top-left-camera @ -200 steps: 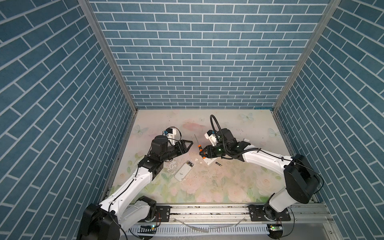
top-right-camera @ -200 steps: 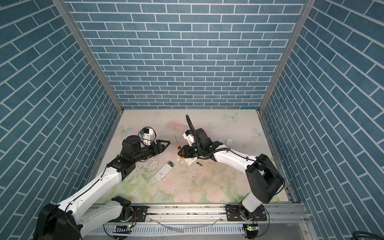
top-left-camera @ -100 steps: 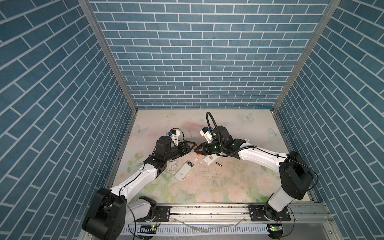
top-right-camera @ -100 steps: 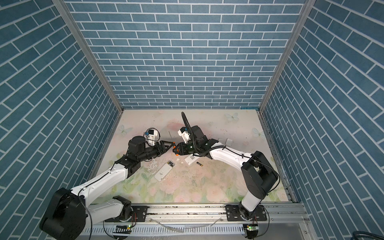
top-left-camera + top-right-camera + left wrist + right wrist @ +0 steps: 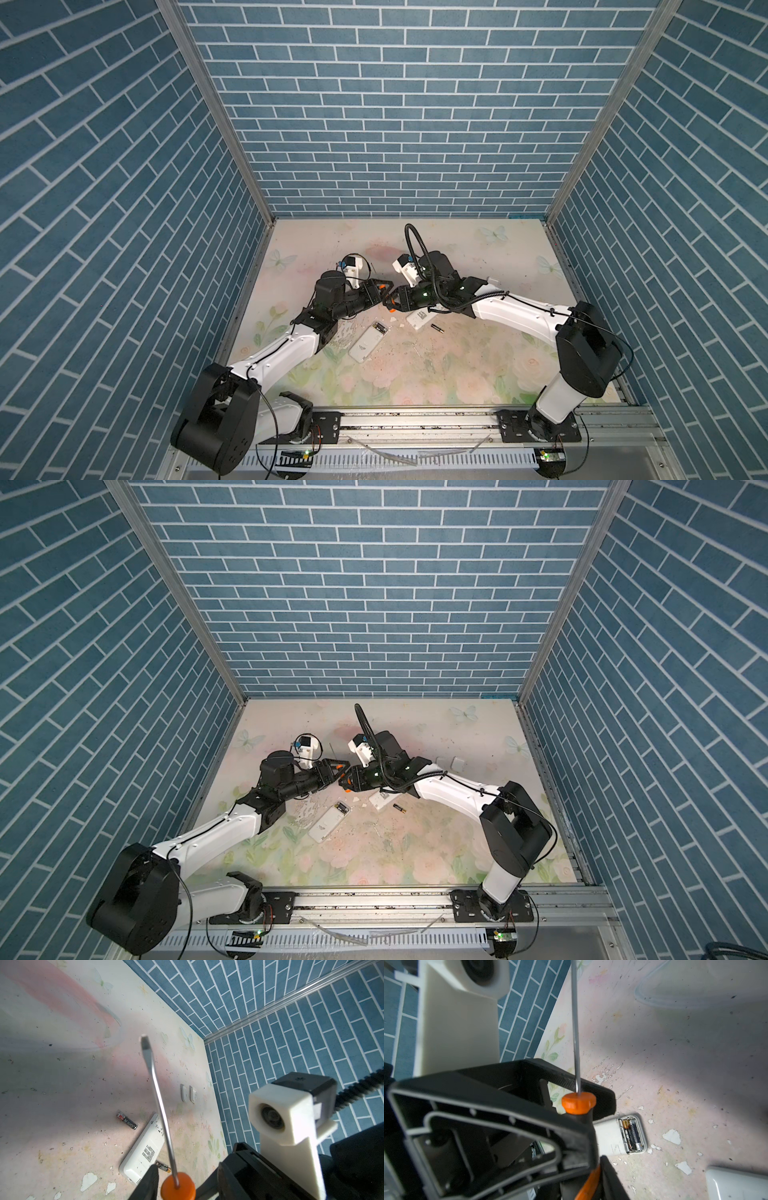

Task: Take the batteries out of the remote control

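Mid-table, beyond remote [image 5: 607, 1138]: right gripper [image 5: 395, 302] clamps screwdriver [image 5: 178, 1187]; left gripper [image 5: 385, 291] flanks its collar, grip unclear; likely handover for prying batteries [image 5: 632, 1136].

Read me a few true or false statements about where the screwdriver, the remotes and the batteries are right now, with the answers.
1. The screwdriver lies flat on the table. False: the right gripper holds its handle in the air.
2. One remote lies with its compartment open, batteries inside. True.
3. A loose battery lies beside the other remote. True.
4. The two grippers are far apart. False: the left gripper meets the right one above mid-table.
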Controlling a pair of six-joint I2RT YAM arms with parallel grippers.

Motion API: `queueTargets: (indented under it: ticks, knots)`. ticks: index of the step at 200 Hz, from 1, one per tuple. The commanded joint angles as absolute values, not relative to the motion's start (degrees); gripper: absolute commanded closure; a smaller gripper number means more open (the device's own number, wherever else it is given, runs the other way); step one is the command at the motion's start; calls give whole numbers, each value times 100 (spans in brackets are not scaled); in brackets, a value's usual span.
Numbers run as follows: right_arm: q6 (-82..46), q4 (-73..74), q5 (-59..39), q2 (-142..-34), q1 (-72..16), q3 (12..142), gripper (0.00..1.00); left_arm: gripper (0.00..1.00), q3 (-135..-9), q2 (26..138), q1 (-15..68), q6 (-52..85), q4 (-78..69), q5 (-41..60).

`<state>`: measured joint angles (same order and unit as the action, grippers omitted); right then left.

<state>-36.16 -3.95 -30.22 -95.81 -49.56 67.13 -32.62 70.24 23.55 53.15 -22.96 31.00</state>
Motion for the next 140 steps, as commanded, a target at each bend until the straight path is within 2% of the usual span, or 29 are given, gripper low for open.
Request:
queueTargets:
  ticks: [1, 38, 140]
  knots:
    - [-3535, -476, -3015, -9643, -5009, 6988, 100, 53, -3267, 6973, 2384, 5215, -2372, 3009]
    - [-3516, -519, -2971, -9585, -5022, 6948, 100, 58, -3382, 6996, 2384, 5102, -2243, 2970]
    - [-3562, -300, -2888, -9492, -5034, 6742, 100, 96, -3421, 7130, 2377, 5009, -2164, 2927]
